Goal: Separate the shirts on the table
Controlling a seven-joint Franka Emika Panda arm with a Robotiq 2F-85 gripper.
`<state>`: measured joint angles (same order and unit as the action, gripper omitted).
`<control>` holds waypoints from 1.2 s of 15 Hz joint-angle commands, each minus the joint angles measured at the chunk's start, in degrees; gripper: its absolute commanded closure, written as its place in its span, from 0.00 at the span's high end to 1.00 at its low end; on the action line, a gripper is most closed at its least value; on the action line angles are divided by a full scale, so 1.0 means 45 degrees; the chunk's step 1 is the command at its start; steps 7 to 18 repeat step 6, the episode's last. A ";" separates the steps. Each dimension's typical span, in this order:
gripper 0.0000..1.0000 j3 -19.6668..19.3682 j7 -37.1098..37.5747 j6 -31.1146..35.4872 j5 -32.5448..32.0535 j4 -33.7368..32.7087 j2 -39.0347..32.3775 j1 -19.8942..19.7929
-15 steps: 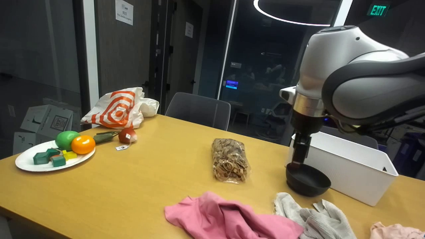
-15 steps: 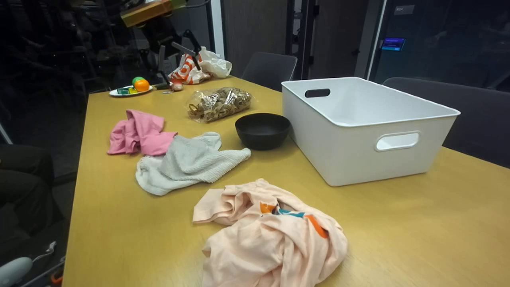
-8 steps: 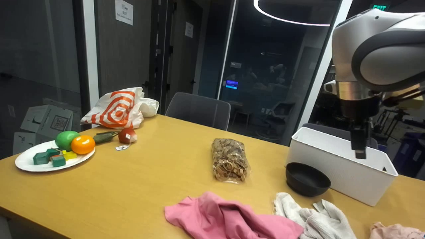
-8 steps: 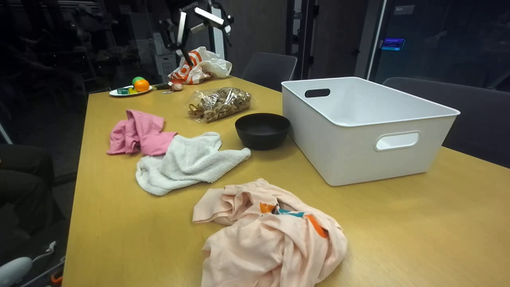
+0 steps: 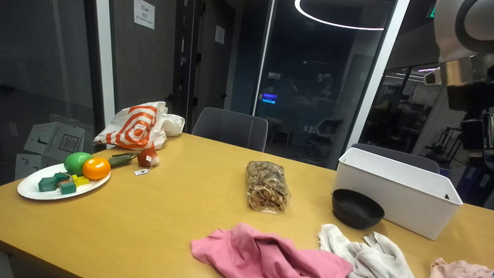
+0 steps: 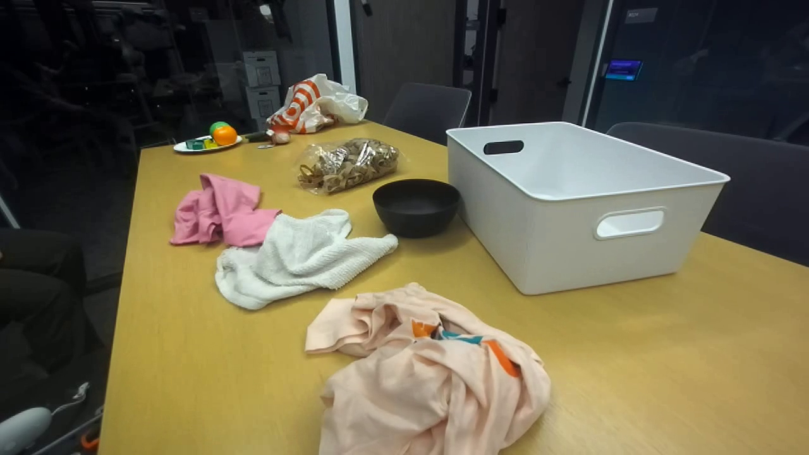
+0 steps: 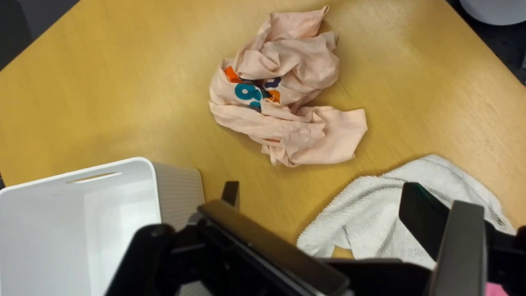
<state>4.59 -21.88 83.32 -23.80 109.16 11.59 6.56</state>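
A crumpled peach shirt (image 6: 436, 379) with orange and teal print lies on the table; it also shows at the top of the wrist view (image 7: 279, 94). A white textured cloth (image 6: 310, 253) lies beyond it, apart from it, and shows under one finger in the wrist view (image 7: 382, 205). A pink shirt (image 6: 221, 212) touches the white cloth; it fills the near middle of an exterior view (image 5: 266, 255). My gripper (image 7: 326, 205) is open and empty, its fingers wide apart above the table. It hangs at the right edge of an exterior view (image 5: 476, 156), high above the cloths.
A white bin (image 6: 493, 208) stands beside the cloths, close to my gripper's left finger in the wrist view. A black bowl (image 6: 417, 212) stands against it. A bag of brown strips (image 6: 351, 165), a plate (image 5: 29, 189) of toy food and a plastic bag (image 5: 139, 127) are farther off.
The arm has swung right and upward in an exterior view, away from above the bowl. The gripper has risen out of the top of the other view. The cloths have not moved.
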 commanded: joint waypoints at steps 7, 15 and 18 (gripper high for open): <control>1.00 -0.0554 -0.0614 -0.0045 0.1212 -0.0330 0.0316 -0.0126; 1.00 -0.0554 -0.0614 -0.0045 0.1212 -0.0330 0.0316 -0.0126; 1.00 -0.0554 -0.0614 -0.0045 0.1212 -0.0330 0.0316 -0.0126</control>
